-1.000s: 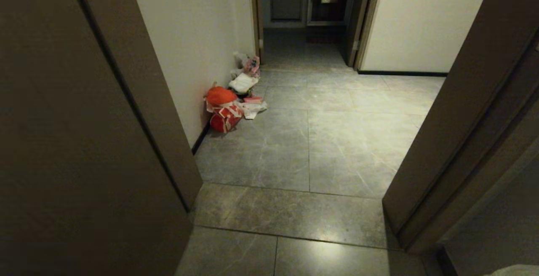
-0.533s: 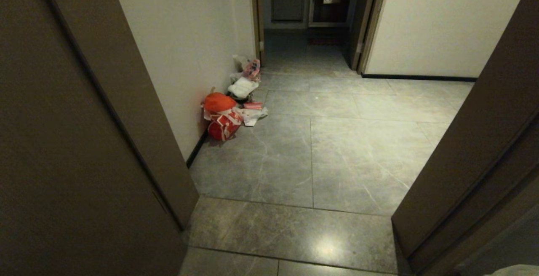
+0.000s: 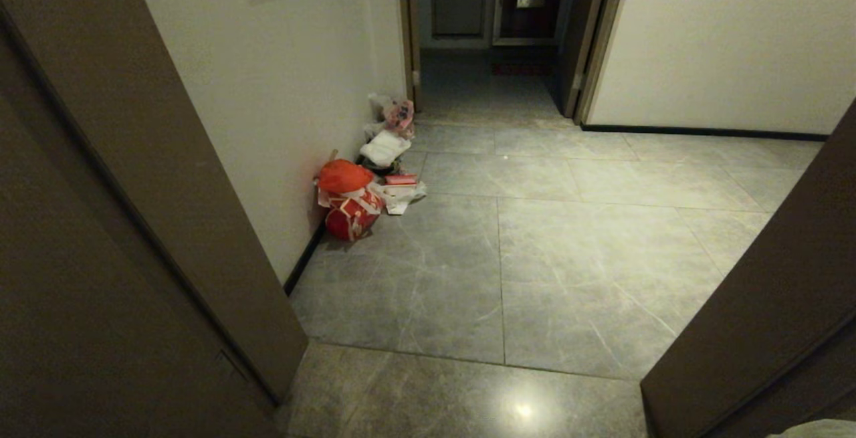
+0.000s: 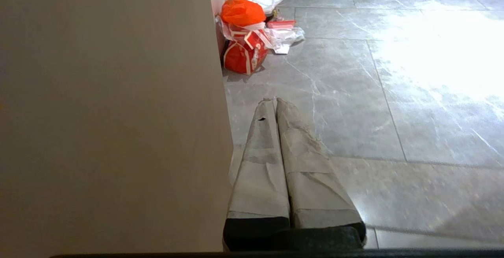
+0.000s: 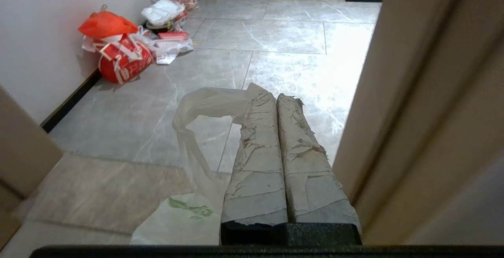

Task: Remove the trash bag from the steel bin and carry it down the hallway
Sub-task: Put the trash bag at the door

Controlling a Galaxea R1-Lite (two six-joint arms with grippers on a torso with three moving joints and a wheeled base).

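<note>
Step in hand: the carry. The steel bin is in none of the views, and the trash bag (image 5: 197, 140) is already out of it, so removal is judged complete.

Right end effector (image 5: 275, 97): fingers pressed flat together, with a fold of the thin white plastic pinched at their tips. The bag drapes from there beside the fingers, and its green print shows low in the right wrist view. In the head view neither arm appears.

Left end effector (image 4: 275, 100): fingers closed against each other, holding nothing, close beside the brown door panel (image 4: 110, 112).

Position: the robot stands in a doorway, door frames on both sides, facing the hallway (image 3: 535, 251) of grey marbled tiles. A heap of refuse lies against the left wall, including an orange-red tied bag (image 3: 342, 177) on a red carton (image 3: 351, 219), with white packets (image 3: 386, 147) beyond.

Next move, as judged: drive straight through the opening, keeping to the middle or right of the passage to clear the heap, and keep the pinch tight, since the hold is on a thin edge that could slip.
</note>
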